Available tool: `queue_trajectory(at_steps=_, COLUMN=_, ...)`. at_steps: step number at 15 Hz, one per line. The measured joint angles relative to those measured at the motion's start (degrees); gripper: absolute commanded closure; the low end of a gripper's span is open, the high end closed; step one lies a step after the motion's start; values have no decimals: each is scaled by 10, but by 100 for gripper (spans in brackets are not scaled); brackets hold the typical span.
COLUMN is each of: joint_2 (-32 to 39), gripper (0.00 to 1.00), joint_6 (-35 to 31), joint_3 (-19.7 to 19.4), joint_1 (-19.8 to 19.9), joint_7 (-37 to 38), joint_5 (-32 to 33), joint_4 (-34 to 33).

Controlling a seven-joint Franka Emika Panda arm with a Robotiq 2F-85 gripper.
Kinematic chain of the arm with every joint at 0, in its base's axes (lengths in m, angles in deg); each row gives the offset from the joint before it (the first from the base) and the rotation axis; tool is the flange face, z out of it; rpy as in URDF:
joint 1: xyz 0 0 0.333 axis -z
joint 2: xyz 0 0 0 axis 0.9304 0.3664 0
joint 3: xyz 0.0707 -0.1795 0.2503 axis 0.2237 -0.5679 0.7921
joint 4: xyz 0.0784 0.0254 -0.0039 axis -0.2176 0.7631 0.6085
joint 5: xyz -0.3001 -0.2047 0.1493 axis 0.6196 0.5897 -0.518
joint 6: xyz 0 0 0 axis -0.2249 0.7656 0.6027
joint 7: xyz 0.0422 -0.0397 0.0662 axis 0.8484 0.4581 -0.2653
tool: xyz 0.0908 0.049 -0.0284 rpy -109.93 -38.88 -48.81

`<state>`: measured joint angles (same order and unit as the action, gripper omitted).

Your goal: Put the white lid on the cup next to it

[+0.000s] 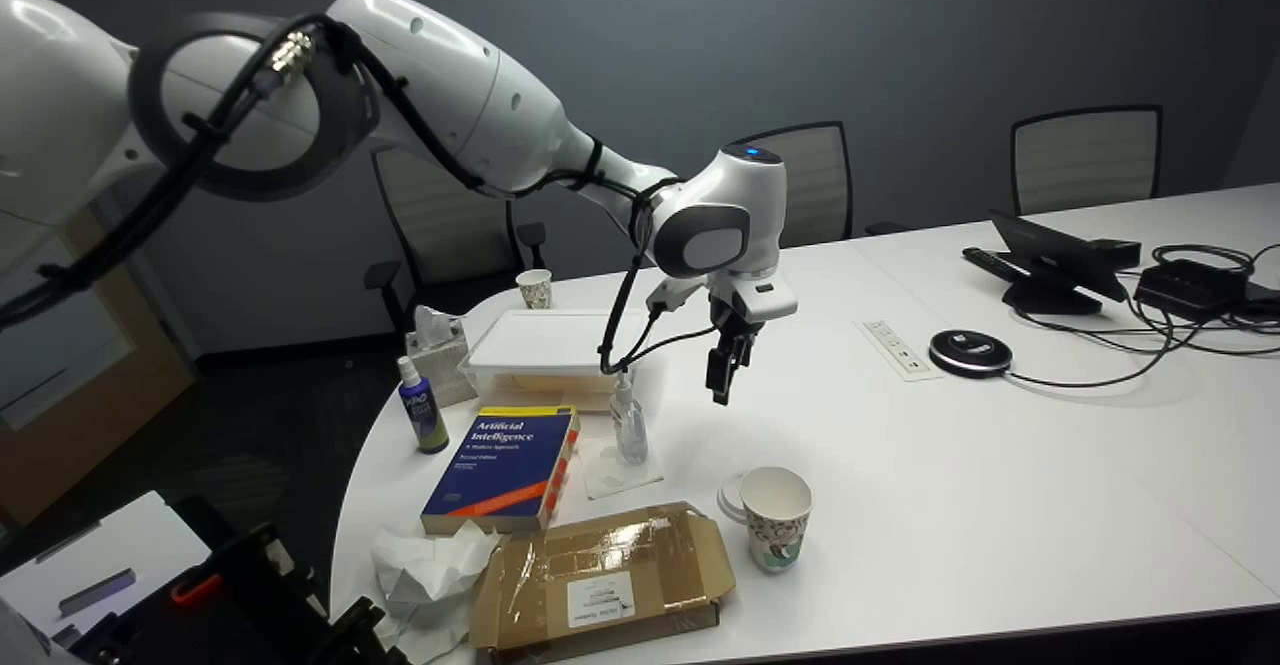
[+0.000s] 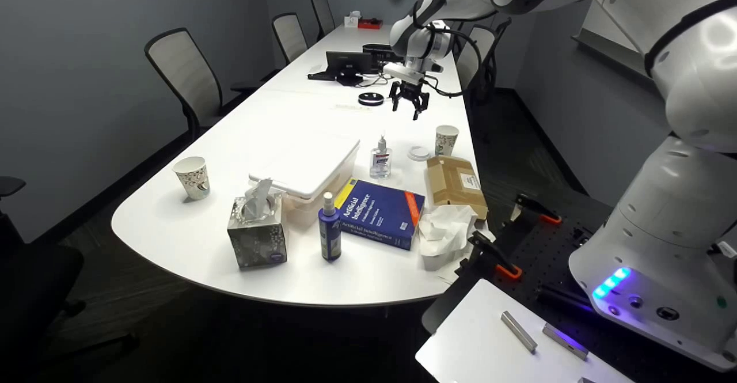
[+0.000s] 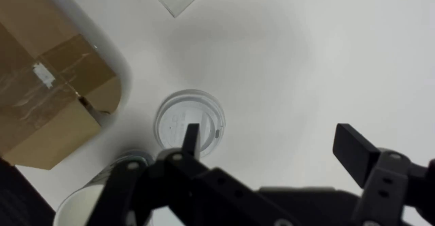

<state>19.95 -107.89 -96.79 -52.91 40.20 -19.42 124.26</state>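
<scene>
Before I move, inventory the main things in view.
Round flat plastic lid: 1, white, on white table
Shallow cardboard box: 1, brown, near lid
Thick textbook: 1, blue, beside box
Rectangular plastic bin: 1, white-topped, beside textbook
Tapered patterned paper cups: 2, pale, one by lid, its twin past bin
Pump bottle: 1, clear, between bin and lid
Spray bottle: 1, blue, beside textbook
Cube tissue box: 1, grey, beside bin
Crumpled paper: 1, white, beside textbook
Flat round device: 1, black, farther along
Tilted screen: 1, black, past device
Mesh chairs: several, grey, around table
Robot arm: 1, white, over table
End effector: 1, black, open, above table
</scene>
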Motion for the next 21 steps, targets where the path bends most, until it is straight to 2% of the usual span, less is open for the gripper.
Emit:
queue_trajectory(at_steps=6, joint_2=82, gripper=0, joint_6=7, joint_3=-19, joint_1=-4, joint_7=113, joint_5=49, joint_4=-101)
queue_trajectory(at_steps=10, joint_2=135, gripper=0, joint_6=31, joint_3=-24, joint_1=3, joint_7=164, joint_5=74, joint_4=-163)
queue_trajectory(at_steps=21, joint_2=226, gripper=0, joint_6=77, joint_3=-20, joint_1=28, joint_7=192, joint_5=81, joint_4=-256)
